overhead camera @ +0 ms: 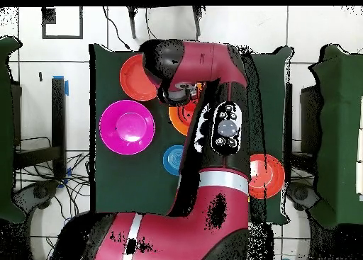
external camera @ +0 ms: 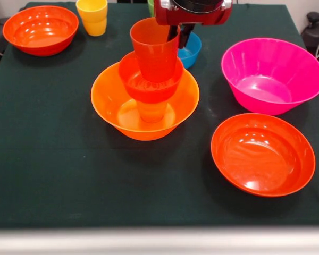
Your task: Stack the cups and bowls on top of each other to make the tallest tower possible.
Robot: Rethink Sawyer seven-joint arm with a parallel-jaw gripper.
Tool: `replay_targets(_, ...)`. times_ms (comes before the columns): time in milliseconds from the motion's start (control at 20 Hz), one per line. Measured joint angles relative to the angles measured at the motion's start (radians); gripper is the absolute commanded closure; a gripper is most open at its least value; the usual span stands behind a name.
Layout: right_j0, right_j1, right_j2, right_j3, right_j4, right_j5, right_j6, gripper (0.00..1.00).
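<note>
Bright overhead light, glossy glare, soft shadows

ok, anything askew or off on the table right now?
Yes: the tower. The top red-orange cup leans left, not square on the small red-orange bowl, which sits on an orange cup in the large orange bowl. The claw is at its rim. Other bowls sit flat; nothing spilled or damaged.

A green cup (external camera: 150, 6) is seemingly cut off behind the arm (external camera: 193, 11).

Front view angled down at table (external camera: 53, 175); overhead straight down.
</note>
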Motion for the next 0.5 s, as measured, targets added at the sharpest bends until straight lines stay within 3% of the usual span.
replay_targets(500,0.0,0.0,-0.006,0.0,0.0,0.0,0.0,1.0)
